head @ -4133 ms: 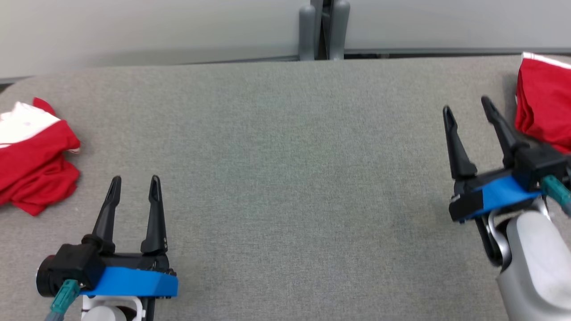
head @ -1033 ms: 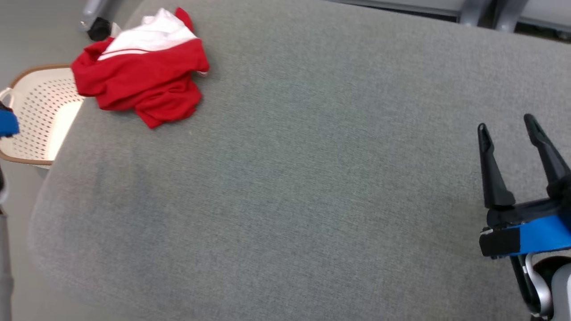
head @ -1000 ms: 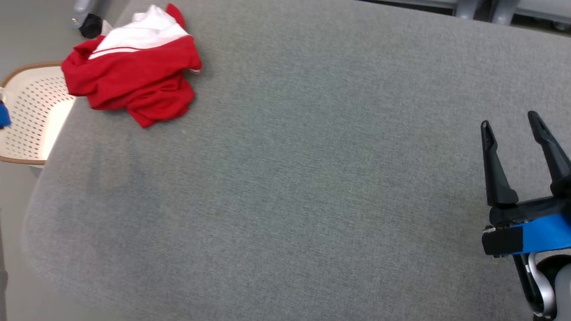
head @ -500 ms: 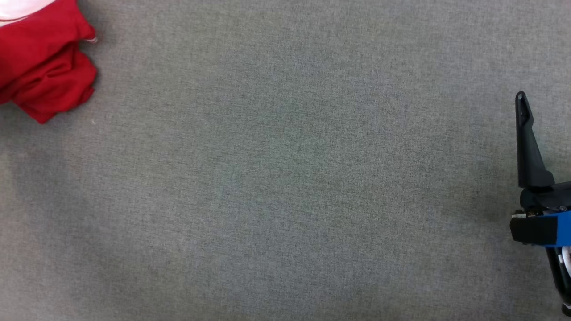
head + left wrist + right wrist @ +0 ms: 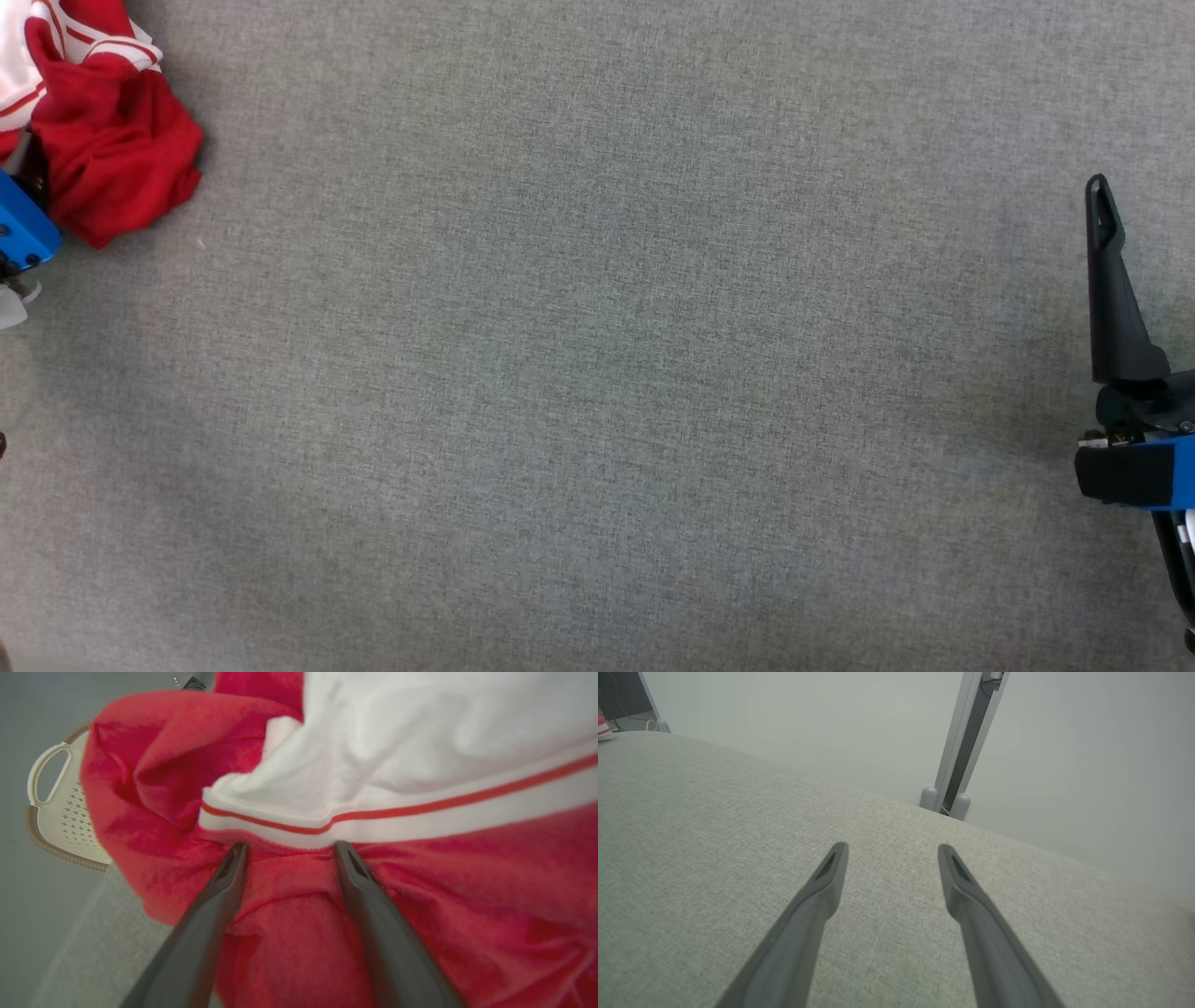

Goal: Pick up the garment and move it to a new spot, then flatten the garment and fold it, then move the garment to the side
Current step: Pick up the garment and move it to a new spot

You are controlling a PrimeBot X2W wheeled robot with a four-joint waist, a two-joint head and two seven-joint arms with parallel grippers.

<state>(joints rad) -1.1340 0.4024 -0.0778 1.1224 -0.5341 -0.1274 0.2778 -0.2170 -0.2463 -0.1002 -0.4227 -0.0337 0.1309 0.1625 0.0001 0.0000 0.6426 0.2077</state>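
Observation:
The garment [image 5: 117, 149], red with white striped trim, lies crumpled at the upper left of the grey table [image 5: 597, 373]. My left arm's blue wrist block [image 5: 21, 229] sits at the garment's near-left side. In the left wrist view my left gripper [image 5: 289, 851] is open. Its fingertips [image 5: 236, 854] press into the red cloth [image 5: 444, 914] just below the white ribbed band [image 5: 373, 826]. My right gripper [image 5: 892, 854] stands open above bare table at the far right. One of its fingers [image 5: 1111, 280] is in the head view.
A cream perforated basket [image 5: 60, 807] with a handle sits below the table edge beside the garment. A grey post [image 5: 966, 742] and a pale wall stand behind the table's far edge. A scrap of red and white cloth [image 5: 602, 728] lies far off in the right wrist view.
The head camera has swung and dipped closer to the table. My left arm's blue block has come in beside the garment, whose striped white trim now bunches upward. The right gripper has moved down and sideways.

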